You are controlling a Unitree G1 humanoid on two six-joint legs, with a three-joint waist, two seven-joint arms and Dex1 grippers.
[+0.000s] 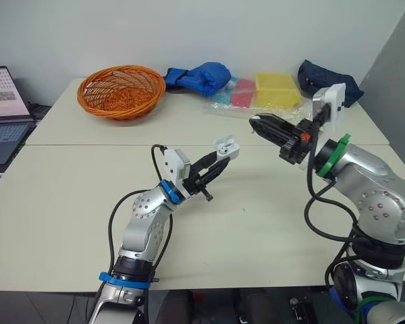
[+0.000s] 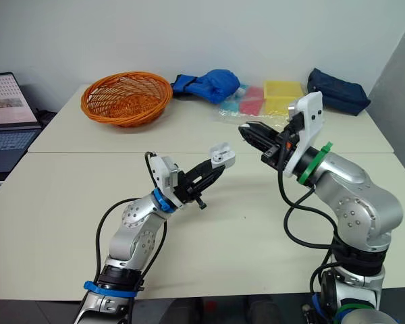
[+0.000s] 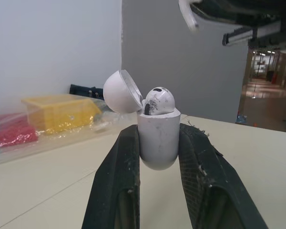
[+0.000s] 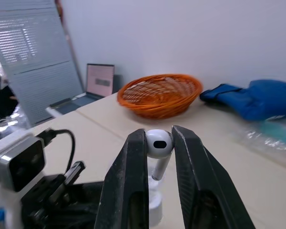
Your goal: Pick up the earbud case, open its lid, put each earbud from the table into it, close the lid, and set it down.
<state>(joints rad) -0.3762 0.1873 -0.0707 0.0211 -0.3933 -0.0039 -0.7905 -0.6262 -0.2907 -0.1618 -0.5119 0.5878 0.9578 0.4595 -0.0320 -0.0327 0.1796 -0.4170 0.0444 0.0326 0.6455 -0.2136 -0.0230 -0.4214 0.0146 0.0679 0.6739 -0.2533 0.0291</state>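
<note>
Left wrist view: the left claw [image 1: 216, 164] is clamped on the body of the case [image 3: 158, 138] and holds it upright, off the table [image 1: 67, 223] and over its middle. The lid [image 3: 120, 91] is tipped back, so the wells face up. One earbud [image 3: 157, 101] already sits inside. The right claw [image 1: 256, 123] pinches the second earbud [image 4: 158, 143] by its head, stem down, above the case and apart from it. Judgement: this stem-down hold suits a straight drop into the free well. Closing the lid and setting the case down remain.
</note>
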